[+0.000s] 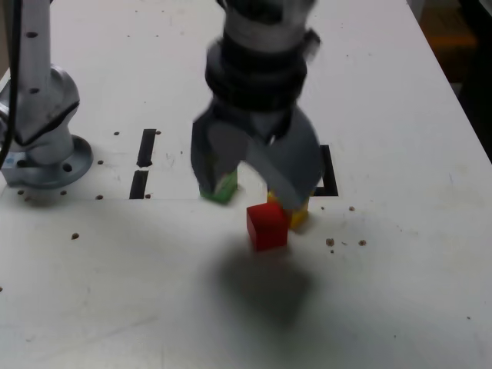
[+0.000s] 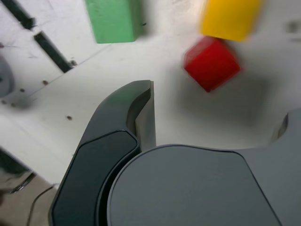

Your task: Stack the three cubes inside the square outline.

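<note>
In the exterior view, going left to right, the green cube is showing only partly behind the gripper, whose jaws are standing apart; the red cube is sitting before the partly hidden yellow cube, and the square outline is showing one black side. The wrist view is revealing more green and yellow.

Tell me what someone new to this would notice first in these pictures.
Probably the big grey hand, blurred and wide open, looming over the middle of the exterior view. Next, the bright red cube on the white table, just below it in that view, with the yellow cube partly hidden behind. The green cube peeks out toward the exterior view's left.
</note>
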